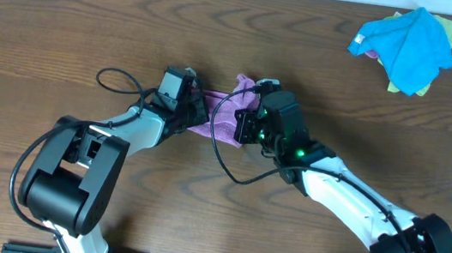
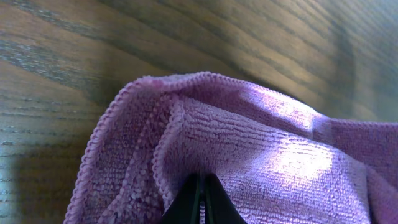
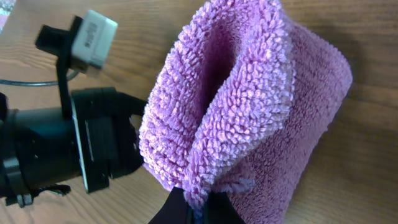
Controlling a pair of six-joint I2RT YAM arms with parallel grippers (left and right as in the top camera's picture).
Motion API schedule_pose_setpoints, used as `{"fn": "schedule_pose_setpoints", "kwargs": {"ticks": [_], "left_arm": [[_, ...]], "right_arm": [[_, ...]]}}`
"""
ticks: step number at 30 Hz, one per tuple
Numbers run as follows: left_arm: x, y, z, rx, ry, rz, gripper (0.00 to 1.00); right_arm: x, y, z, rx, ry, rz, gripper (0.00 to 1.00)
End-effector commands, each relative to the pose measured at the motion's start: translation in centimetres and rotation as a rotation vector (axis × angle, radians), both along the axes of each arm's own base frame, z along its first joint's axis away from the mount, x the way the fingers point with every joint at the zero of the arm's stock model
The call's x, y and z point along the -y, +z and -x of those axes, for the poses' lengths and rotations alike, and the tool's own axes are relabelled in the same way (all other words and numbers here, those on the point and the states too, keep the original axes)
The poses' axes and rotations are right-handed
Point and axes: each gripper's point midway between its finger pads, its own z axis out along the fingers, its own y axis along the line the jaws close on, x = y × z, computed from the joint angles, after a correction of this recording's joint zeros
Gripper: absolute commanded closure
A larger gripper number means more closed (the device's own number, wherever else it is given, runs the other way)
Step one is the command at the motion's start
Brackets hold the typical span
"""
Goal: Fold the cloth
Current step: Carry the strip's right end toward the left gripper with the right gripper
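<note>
The purple cloth (image 1: 225,119) lies bunched at the table's middle, held between both grippers. My left gripper (image 1: 194,110) is shut on the cloth's left edge; in the left wrist view its fingertips (image 2: 200,202) pinch the cloth's hemmed fold (image 2: 249,143). My right gripper (image 1: 248,122) is shut on the cloth's right side; in the right wrist view its fingertips (image 3: 198,211) clamp a raised fuzzy fold of the cloth (image 3: 236,106). The left arm's wrist (image 3: 68,149) shows just beyond the cloth there.
A bright blue cloth (image 1: 405,43) lies heaped over a yellow-green one (image 1: 450,33) at the table's far right corner. The wooden table (image 1: 66,20) stretches around. Black cables (image 1: 119,83) loop by the left arm.
</note>
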Motion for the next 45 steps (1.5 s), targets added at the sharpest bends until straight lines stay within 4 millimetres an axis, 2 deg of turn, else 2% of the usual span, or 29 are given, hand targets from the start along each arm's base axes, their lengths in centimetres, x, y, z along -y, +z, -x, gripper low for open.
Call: {"fn": "schedule_pose_setpoints", "kwargs": {"ticks": [1, 7, 13, 17, 21, 24, 28, 31, 36, 45], "left_arm": [[0.0, 1.0, 0.0, 0.023, -0.063, -0.018, 0.94], [-1.2, 3.7, -0.7, 0.067, -0.067, -0.036, 0.94], [-3.2, 5.8, -1.6, 0.111, -0.024, -0.033, 0.94], [-4.8, 6.9, -1.8, 0.136, -0.019, -0.060, 0.92], [-7.5, 7.6, -1.7, 0.137, 0.028, -0.110, 0.90], [-9.2, 7.8, -1.6, 0.132, 0.054, -0.133, 0.89], [-11.2, 7.2, -1.1, 0.096, 0.071, -0.161, 0.90], [-12.3, 6.8, -0.9, 0.077, 0.098, -0.190, 0.91], [-13.0, 6.7, -0.9, 0.072, 0.116, -0.203, 0.91], [-13.1, 6.7, -0.9, 0.073, 0.120, -0.208, 0.91]], "right_arm": [[-0.5, 1.3, -0.5, 0.041, 0.009, 0.006, 0.99], [-1.0, 1.7, -0.5, 0.055, 0.029, 0.013, 0.99], [-1.8, 1.6, -0.5, 0.051, 0.049, 0.060, 0.99], [-3.1, 1.3, -0.8, 0.047, 0.079, 0.075, 0.99], [-5.0, 0.6, -0.9, 0.025, 0.118, 0.091, 0.99], [-6.4, 0.2, -0.8, 0.025, 0.147, 0.096, 0.99], [-8.4, 0.0, -0.5, 0.038, 0.196, 0.110, 0.99], [-9.1, -0.3, -0.4, 0.034, 0.212, 0.117, 0.99], [-10.1, -0.6, -0.3, 0.038, 0.235, 0.125, 0.99], [-10.9, -2.1, 0.4, 0.011, 0.260, 0.138, 0.99]]}}
